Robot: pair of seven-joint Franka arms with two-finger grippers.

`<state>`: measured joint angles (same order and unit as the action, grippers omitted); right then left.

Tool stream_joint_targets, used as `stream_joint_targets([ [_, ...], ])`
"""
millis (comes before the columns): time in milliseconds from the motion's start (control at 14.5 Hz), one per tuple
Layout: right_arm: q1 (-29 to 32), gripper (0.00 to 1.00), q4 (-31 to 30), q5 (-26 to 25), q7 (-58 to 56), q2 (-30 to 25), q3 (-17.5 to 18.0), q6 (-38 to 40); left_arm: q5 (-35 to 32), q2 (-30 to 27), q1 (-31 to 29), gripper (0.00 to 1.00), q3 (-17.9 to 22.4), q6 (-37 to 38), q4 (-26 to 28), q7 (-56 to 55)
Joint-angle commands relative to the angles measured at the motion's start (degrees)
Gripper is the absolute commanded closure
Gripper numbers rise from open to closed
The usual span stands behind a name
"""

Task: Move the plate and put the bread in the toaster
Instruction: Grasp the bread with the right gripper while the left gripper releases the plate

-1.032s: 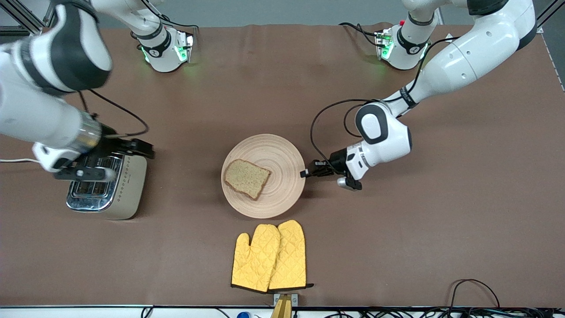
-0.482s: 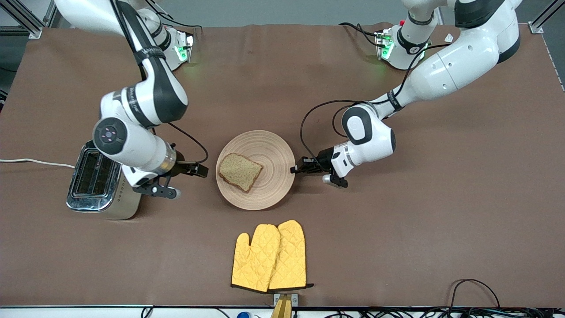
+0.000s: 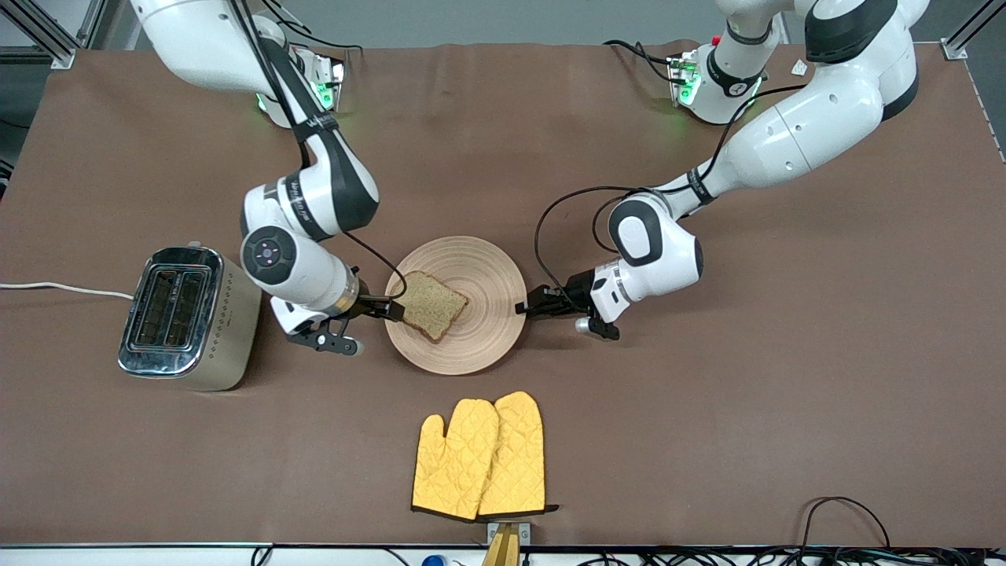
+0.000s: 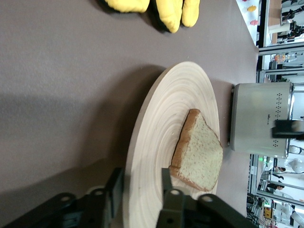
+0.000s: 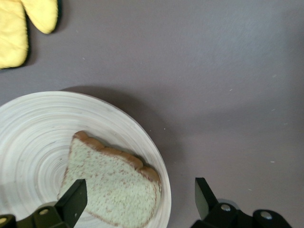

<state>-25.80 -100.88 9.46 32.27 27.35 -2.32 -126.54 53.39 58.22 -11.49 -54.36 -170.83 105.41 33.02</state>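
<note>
The pale wooden plate (image 3: 487,330) lies mid-table with the brown bread slice (image 3: 431,305) on it. My left gripper (image 3: 522,307) is letting go of the plate's rim at the side toward the left arm's end; in the left wrist view (image 4: 140,190) one finger sits over the plate (image 4: 161,133) and one under its edge, with the bread (image 4: 199,156) farther in. My right gripper (image 3: 394,308) is open at the rim toward the toaster (image 3: 185,314). In the right wrist view (image 5: 140,202) its fingers stand wide on either side of the bread's (image 5: 111,190) crust corner and the plate rim (image 5: 28,123).
A pair of yellow oven mitts (image 3: 479,456) lies nearer to the front camera than the plate, also in the left wrist view (image 4: 156,9) and the right wrist view (image 5: 19,33). The toaster's white cord (image 3: 55,288) runs off the table's end. The toaster shows in the left wrist view (image 4: 259,118).
My right arm swung from over the toaster across to the plate's rim by the bread. My left gripper and the plate shifted a little toward the right arm's end.
</note>
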Motion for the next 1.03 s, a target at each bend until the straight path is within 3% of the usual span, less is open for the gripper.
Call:
stream_joint_targets([
  [0,-2.6,0.0,-4.0,0.7,3.6,-1.3,-0.5,-3.7,1.5,-1.4,-1.0,0.0,0.2,0.0,-0.7,0.2],
  [138,-3.1,0.02,-4.2,0.7,4.0,-0.5,-0.5,-3.9,1.5,-2.7,-2.8,0.0,0.2,0.0,-0.7,-0.2],
  [413,-3.6,0.14,-7.7,0.7,4.1,-0.3,-0.5,-7.0,0.7,-5.9,-9.6,0.0,0.2,1.4,-0.5,-0.3],
  [550,-4.3,0.21,-8.5,0.7,5.3,-0.1,-0.5,-8.2,-1.3,-6.1,-12.4,0.0,1.2,6.8,-2.6,-0.4],
  [757,-5.3,0.29,-8.5,0.7,7.4,0.4,-0.5,-8.4,-9.0,-8.4,-14.3,0.0,4.9,15.9,-5.7,-5.6],
  [963,-5.4,0.36,-8.5,0.7,7.9,0.8,-0.5,-8.4,-22.2,-10.8,-14.4,0.0,9.3,27.9,-12.0,-16.5],
])
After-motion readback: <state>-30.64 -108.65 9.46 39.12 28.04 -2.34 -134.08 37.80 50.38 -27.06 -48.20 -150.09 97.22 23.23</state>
